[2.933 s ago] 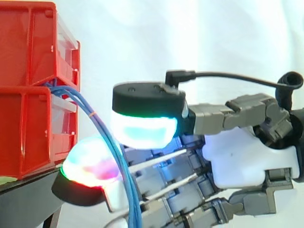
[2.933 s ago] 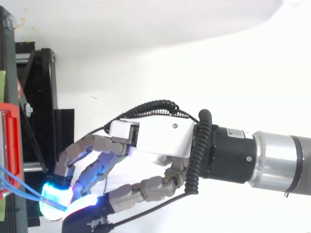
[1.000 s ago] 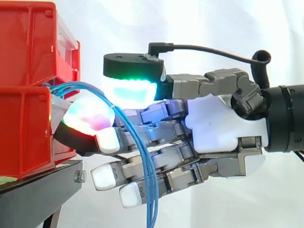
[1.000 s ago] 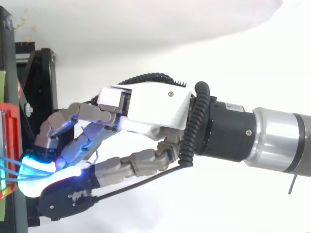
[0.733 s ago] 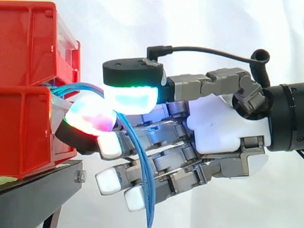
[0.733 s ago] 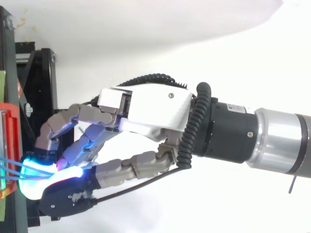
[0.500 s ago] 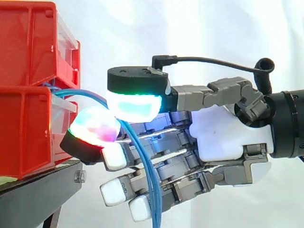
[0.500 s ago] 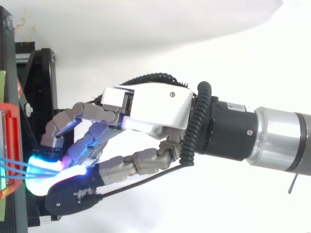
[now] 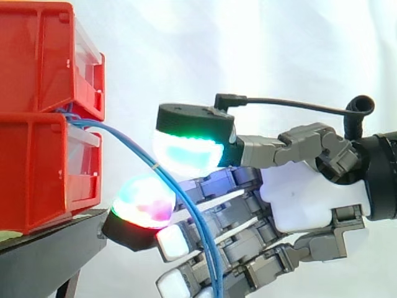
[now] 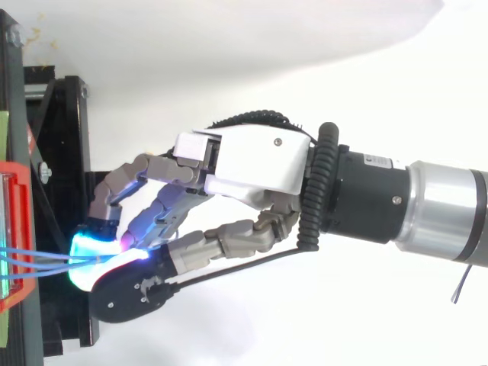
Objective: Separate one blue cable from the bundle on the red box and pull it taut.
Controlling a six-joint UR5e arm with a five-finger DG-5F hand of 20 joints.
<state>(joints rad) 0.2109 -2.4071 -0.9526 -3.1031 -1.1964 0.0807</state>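
Right of the red box (image 9: 43,167), I am pulling my hand (image 9: 298,198) away, fingers (image 9: 186,152) pinching several blue cables (image 9: 154,164), not one.

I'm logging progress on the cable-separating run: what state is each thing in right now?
Red plastic bins: two stacked on the black metal stand.
Thin blue cables: bunched together, slack, arcing out from between the bins and hanging down.
Robot hand: half open, glowing pads pinching those cables.
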